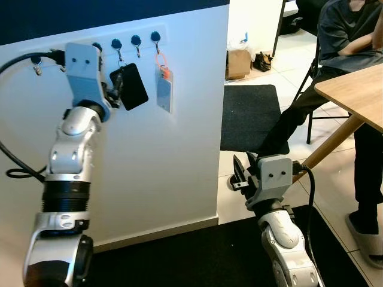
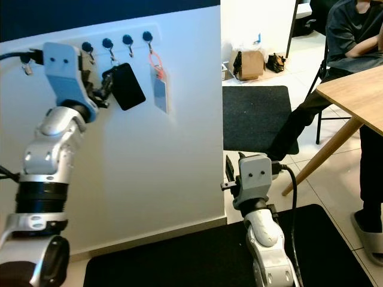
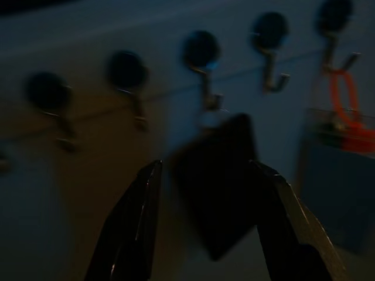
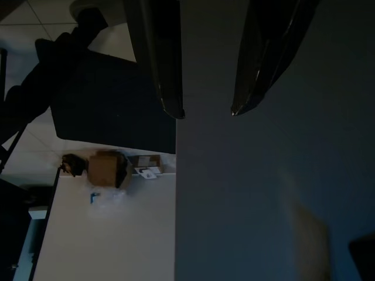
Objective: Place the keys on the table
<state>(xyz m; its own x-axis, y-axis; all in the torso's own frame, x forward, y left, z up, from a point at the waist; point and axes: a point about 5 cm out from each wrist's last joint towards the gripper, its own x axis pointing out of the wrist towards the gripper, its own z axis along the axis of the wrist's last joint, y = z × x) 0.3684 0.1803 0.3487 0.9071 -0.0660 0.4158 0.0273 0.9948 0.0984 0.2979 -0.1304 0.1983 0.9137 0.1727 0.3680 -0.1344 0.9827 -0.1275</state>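
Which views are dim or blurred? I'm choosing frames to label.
Both eye views: bright and sharp. Left wrist view: dark and smeared; the flat black key fob on its hook sits between the open left hand's fingers. Right wrist view: dim.

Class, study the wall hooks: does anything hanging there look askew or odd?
Yes. The black key fob hangs tilted on its hook, not straight down like the orange-looped tag beside it. The left gripper brackets it, fingers open.
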